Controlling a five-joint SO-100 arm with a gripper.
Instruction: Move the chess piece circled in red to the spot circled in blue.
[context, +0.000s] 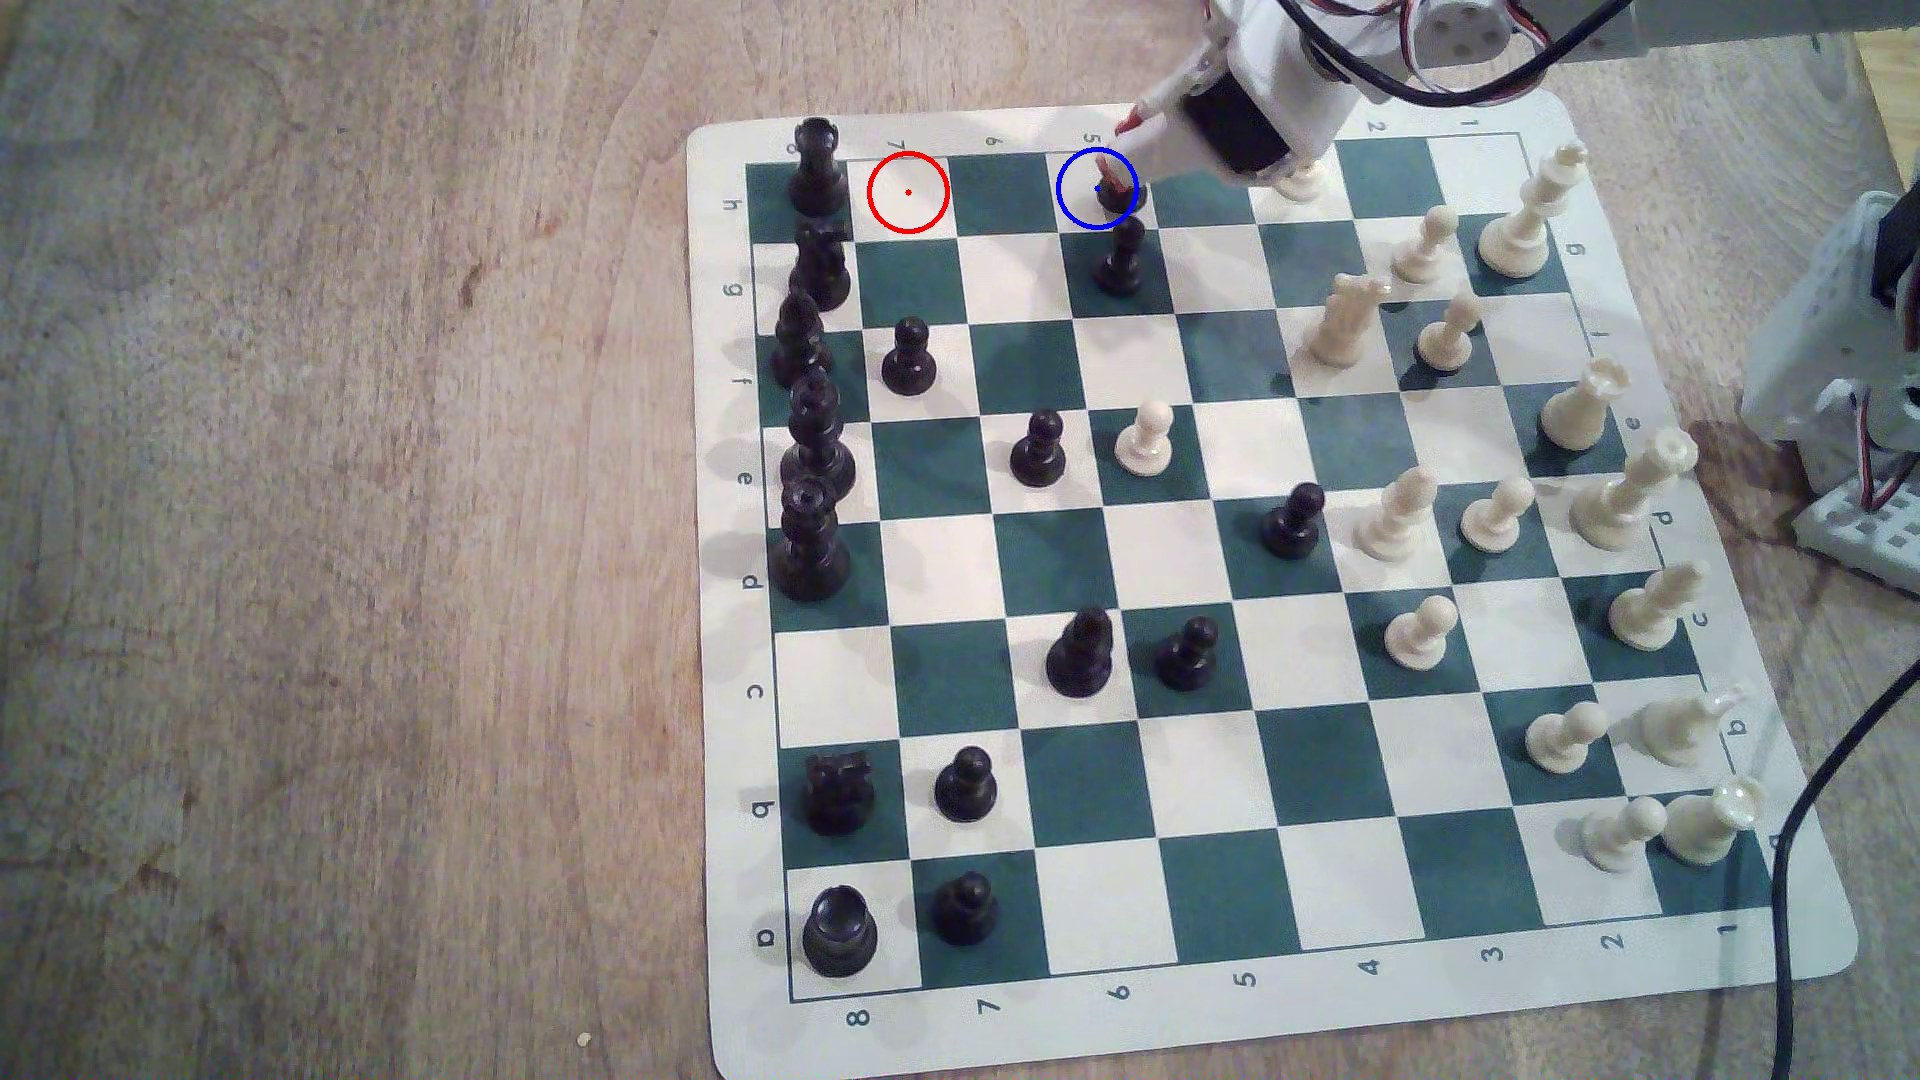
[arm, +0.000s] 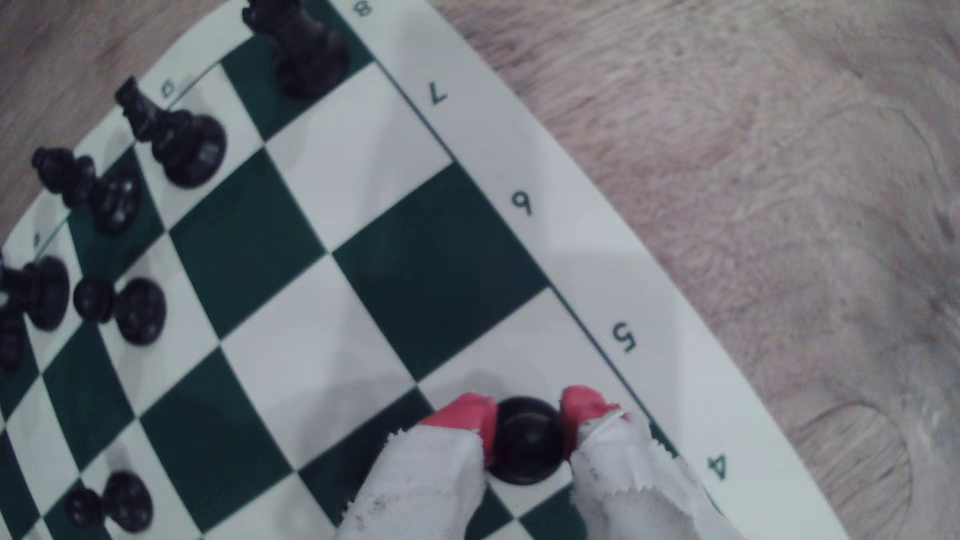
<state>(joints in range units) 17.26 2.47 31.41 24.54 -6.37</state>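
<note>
**Operator:** Black pawn (arm: 527, 441) is the piece in hand. I see it pinched between the two red-tipped fingers (arm: 467, 413) of the gripper (context: 1124, 166), which closes narrowly on the ball head. The pawn sits over the cream square marked with the blue ring (context: 1097, 188), in the row labelled 5 at the board's far edge.

**Supervisor:** Is it resting on the square or raised off it?

**Operator:** I cannot tell. In the wrist view the base appears close to the surface, but contact is not confirmed. I judge the grip on the head as deliberate: it leaves the flared base free to seat flat.

**Supervisor:** Status of the source square?

**Operator:** The red ring (context: 908, 192) marks a bare cream square, well apart from the pawn toward the exterior view's left. A black rook (context: 817, 166) stands just beside that ring on the corner square. I judge the transfer nearly complete; release and withdrawal remain.

**Supervisor:** Hazards?

**Operator:** A second black pawn (context: 1120, 258) stands on the adjacent green square, near the gripper. A cream pawn (context: 1299, 182) sits under the arm body. I advise opening the fingers only slightly and lifting straight up, so neither neighbour is tipped. The chess mat (context: 1288, 1018) lies flat on the wooden table (context: 312, 519).
</note>
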